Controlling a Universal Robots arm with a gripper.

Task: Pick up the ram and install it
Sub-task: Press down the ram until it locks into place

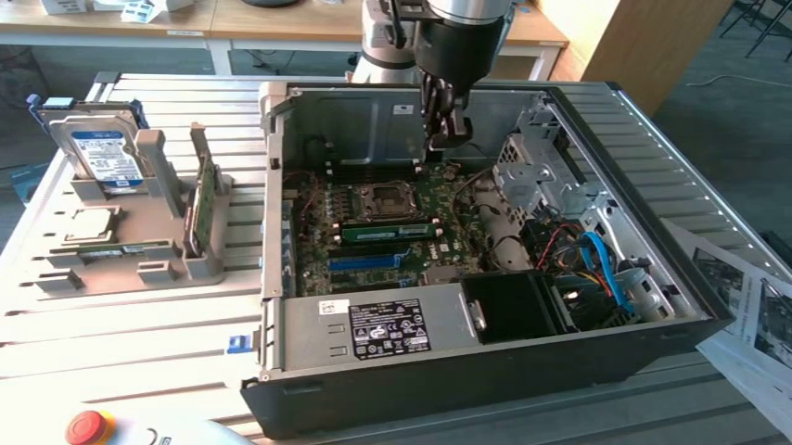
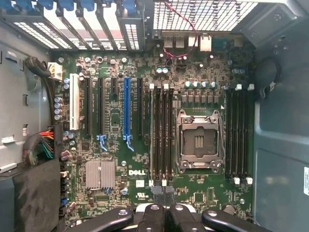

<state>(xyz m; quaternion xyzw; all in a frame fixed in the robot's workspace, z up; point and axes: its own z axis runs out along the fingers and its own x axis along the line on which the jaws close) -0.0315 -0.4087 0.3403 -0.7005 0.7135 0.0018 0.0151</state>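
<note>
Well, your gripper (image 1: 443, 139) is hovering pinched shut, empty; ram (image 1: 386, 232) looking light, stiff, fragile, you're wanting bare-edge grip.

Two rams (image 1: 388, 231), one hard drive (image 1: 99, 153), one computer case (image 1: 495, 380)

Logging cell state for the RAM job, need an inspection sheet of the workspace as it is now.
Surface: slatted metal table carrying the open PC case and a grey parts holder.
Job's things: ram standing in a slot beside the empty CPU socket; how well it is seated cannot be judged.
Clutter: hard drive, green card and processor on the holder.
Grippers: gripper shut, holding nothing, above the motherboard, apart from the ram.
Cables: blue flat cable and loose wires inside the case.
Surroundings: red stop button, printed sheets, desks behind.
</note>
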